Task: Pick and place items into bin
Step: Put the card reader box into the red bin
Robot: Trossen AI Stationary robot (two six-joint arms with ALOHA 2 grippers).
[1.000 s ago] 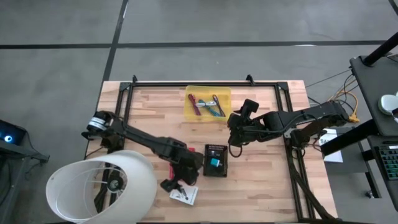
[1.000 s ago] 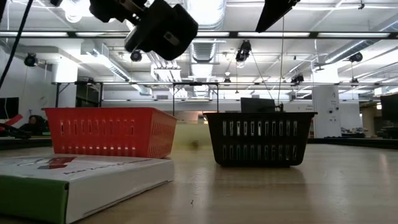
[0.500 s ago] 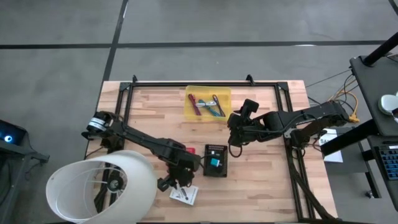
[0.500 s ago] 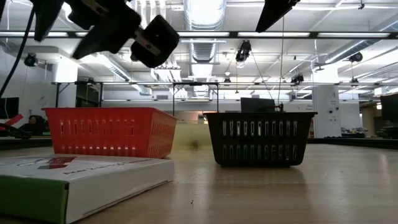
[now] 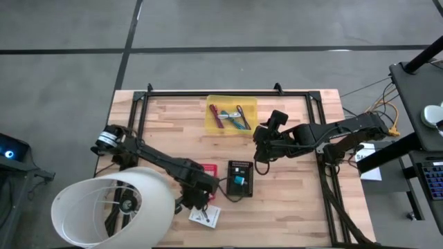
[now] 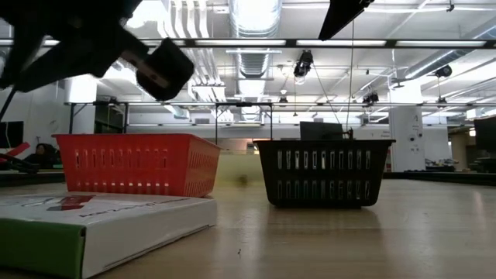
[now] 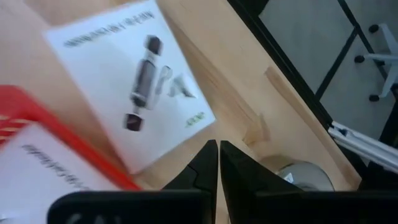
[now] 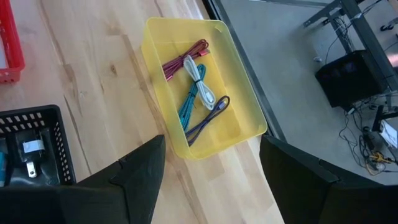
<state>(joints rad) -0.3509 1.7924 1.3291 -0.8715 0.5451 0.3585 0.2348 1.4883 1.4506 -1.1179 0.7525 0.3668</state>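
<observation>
Yellow was the bin (image 5: 232,115) at the far middle of the table (image 5: 291,200), and your cables lay inside it: a magenta one (image 8: 185,57), a white one (image 8: 200,81), a teal one (image 8: 188,104) and a purple one (image 8: 206,117), side by side. You had the right gripper (image 5: 261,153) waiting just near of that bin and a little to its right, its jaws wide apart and holding nothing (the bin showed plainly between the two fingers in the right wrist view). Your left gripper (image 7: 217,163) hung low at the near edge of the table with its jaws pressed together on nothing, over a white box (image 7: 134,87) printed with a small tool. That box (image 5: 205,216) lay flat, just beside a red basket (image 5: 208,170). You could see a black basket (image 5: 240,179) right of the red one, with a teal item (image 5: 239,180) inside it.
</observation>
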